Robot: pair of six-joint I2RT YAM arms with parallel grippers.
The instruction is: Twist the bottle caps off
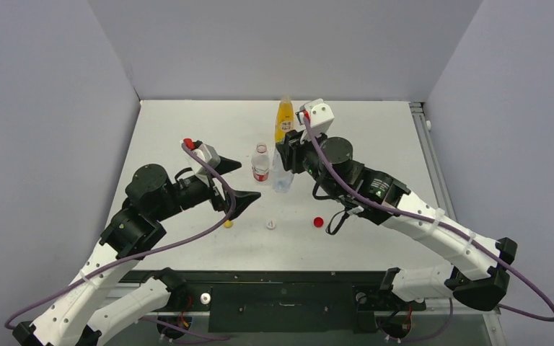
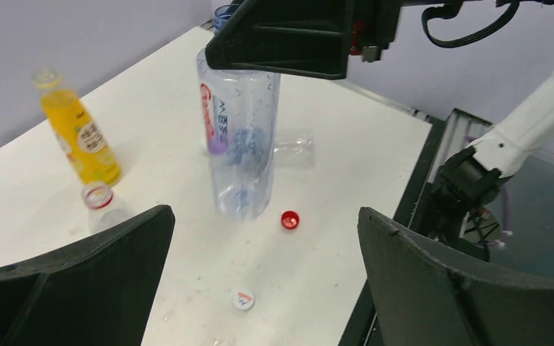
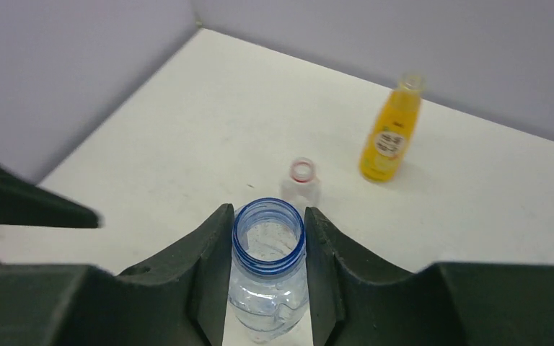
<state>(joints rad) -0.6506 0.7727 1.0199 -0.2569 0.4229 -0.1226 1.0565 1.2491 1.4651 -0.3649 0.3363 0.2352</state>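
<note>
One white bench (image 1: 187, 130) is carrying nearly everything, its top looking smooth and matte. Two black claws are hanging over it. The right claw (image 3: 267, 216) is gripping the blue-ringed bottle (image 3: 268, 288) by the neck, its jaws pressing both sides just under the open mouth. This bottle is hanging upright in the air over the middle of the bench. It is clear, ribbed plastic, wearing a label with red lettering and a blue-purple patch, and it is looking empty inside.

The left claw (image 2: 265, 216) is hovering to the left of the blue-ringed bottle and a little nearer the arm bases. Its jaws are standing wide apart and holding nothing.

Beyond the blue-ringed bottle, toward the far wall, the juice bottle (image 3: 388, 144) is standing upright and apart from it. It is slim and uncapped, and yellow-orange liquid is filling it almost to the neck. Just beside the blue-ringed bottle, on its left, the red-ringed bottle (image 1: 260, 164) is standing upright. It is shorter, clear and open-mouthed, with a red-and-white label; whether it is holding anything I cannot tell.

Three small round plastic caps are lying loose on the near side of the blue-ringed bottle. The red cap (image 2: 289, 219) is sitting open side up to its near right, the white cap (image 2: 243, 299) is sitting in front of it, and the yellow cap (image 1: 228, 223) is lying farther to the near left.
</note>
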